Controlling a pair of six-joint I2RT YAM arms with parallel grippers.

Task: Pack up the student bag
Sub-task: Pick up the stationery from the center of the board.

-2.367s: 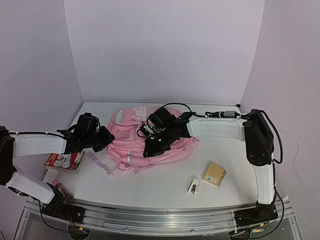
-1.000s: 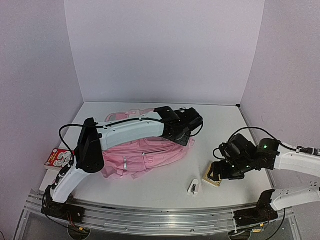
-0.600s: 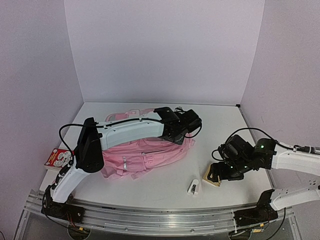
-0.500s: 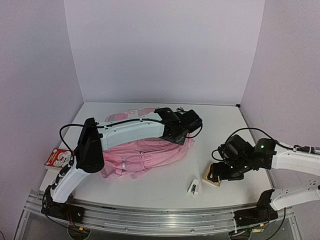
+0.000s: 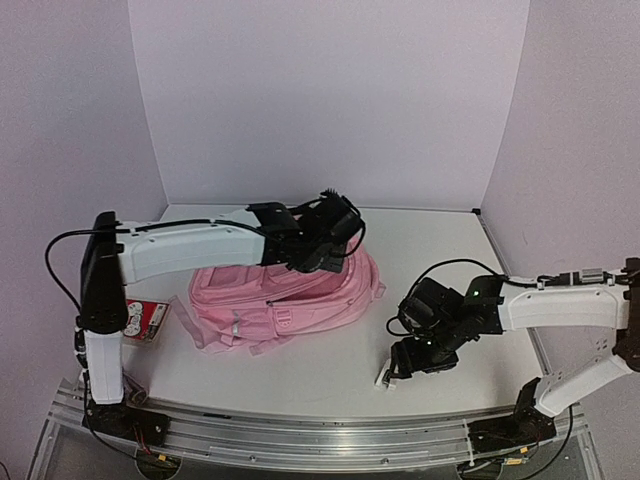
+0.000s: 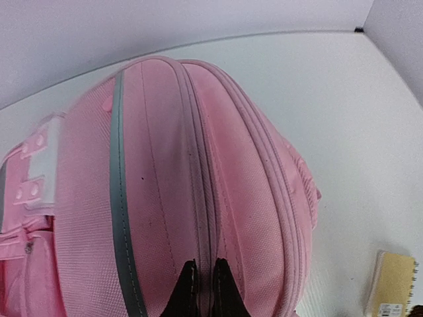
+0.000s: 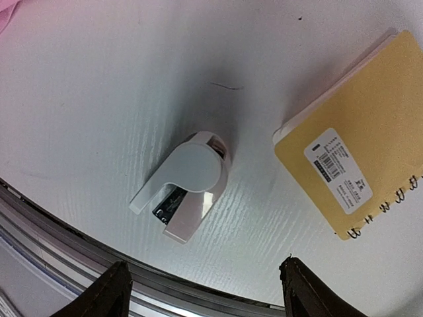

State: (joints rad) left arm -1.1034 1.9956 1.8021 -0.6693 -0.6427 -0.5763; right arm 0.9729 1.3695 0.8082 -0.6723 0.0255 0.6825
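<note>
Table [image 5: 440, 250], white. Backpack [image 5: 290, 295], pink, lying on table, left of centre. Left gripper [image 6: 205, 294], pinched tight on backpack's top zip seam. Right gripper [image 7: 205, 271], spread wide, empty, hovering over stapler [image 7: 185, 181]. Notebook [image 7: 350, 158], yellow, spiral-bound, near stapler, not touching.

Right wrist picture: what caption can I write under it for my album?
Open right gripper hovers above a small white stapler lying beside a yellow spiral notebook on the white table.
</note>
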